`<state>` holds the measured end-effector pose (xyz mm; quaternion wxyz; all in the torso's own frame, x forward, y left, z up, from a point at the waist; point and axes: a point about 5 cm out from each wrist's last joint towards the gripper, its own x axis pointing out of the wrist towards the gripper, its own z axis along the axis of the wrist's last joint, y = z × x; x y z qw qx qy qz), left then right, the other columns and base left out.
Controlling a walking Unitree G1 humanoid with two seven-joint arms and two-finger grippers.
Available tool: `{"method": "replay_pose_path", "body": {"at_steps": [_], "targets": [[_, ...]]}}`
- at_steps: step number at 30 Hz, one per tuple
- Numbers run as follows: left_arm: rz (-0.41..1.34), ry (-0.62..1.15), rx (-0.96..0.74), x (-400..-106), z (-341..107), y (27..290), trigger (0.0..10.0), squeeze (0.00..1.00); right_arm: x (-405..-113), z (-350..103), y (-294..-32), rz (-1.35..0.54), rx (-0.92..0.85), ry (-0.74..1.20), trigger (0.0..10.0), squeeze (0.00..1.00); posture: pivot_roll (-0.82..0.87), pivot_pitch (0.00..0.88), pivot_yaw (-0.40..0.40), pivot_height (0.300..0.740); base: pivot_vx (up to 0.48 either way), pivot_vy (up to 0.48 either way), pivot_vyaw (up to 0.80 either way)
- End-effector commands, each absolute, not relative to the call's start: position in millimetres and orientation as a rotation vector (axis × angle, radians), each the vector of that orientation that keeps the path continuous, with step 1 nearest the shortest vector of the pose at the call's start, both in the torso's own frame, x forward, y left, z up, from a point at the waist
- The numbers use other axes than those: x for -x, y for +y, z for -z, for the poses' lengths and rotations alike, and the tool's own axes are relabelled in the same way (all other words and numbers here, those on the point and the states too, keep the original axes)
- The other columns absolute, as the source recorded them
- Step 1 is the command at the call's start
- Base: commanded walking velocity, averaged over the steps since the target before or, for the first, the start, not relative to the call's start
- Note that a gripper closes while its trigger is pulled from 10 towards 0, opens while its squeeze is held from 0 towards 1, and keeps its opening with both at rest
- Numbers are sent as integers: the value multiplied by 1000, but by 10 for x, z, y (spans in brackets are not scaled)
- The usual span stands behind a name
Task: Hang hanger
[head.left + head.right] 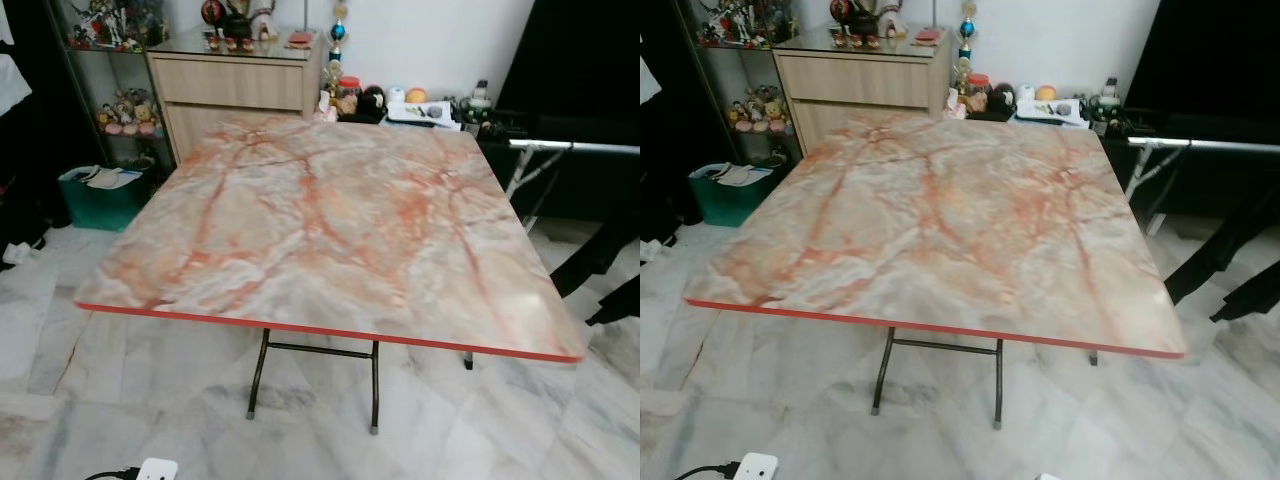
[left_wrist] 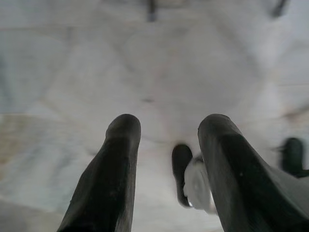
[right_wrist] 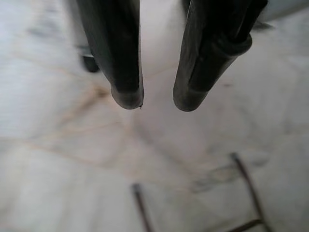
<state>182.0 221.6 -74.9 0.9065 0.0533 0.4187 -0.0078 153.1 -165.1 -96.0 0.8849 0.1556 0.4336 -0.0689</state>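
The robot stood before a marble-patterned table [image 1: 330, 230] whose top was bare; no hanger could be made out on it or anywhere else. A silver rail [image 1: 575, 147] ran out past the table's far right corner, with dark garments [image 1: 600, 260] hanging below it on the right, so that was probably where hangers were kept and where one would go.

Both arms hung low over the marble floor [image 1: 60, 330]. The left gripper [image 2: 169, 126] had its fingers [image 2: 120, 145] apart with nothing between them; beyond them lay a small white and black thing, too blurred to name. The right gripper [image 3: 158, 99] also had its fingers apart and empty, pointing down at the floor near the table's thin metal legs [image 3: 246, 183].

The step in hand seemed to be finding the hanger, so little of the task looked done. To do it well, the robot would probably have to turn right toward the rail, skirting the table's red-edged corner, and stop square to the rail with the head camera on it. Any grasp would best take the hanger at its neck, hook upright, so it could drop over the rail cleanly. The garments could snag an arm swung in carelessly.
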Motion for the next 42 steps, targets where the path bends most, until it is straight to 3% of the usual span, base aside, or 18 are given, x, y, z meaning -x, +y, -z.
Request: {"method": "replay_pose_path", "body": {"at_steps": [1, 42], "targets": [[7, 887, -125, -1762, 761, 2293, 10000, 0, -1559, 950, -1617, 145, -332, 890, 10000, 0, 202, 0, 8, 740, 0, -480, 0], [-1, 927, -102, -1623, 830, 2277, 10000, 0, -1555, 949, -1640, 167, -340, 885, 10000, 0, 182, 0, 5, 740, 0, -473, 0]]}}
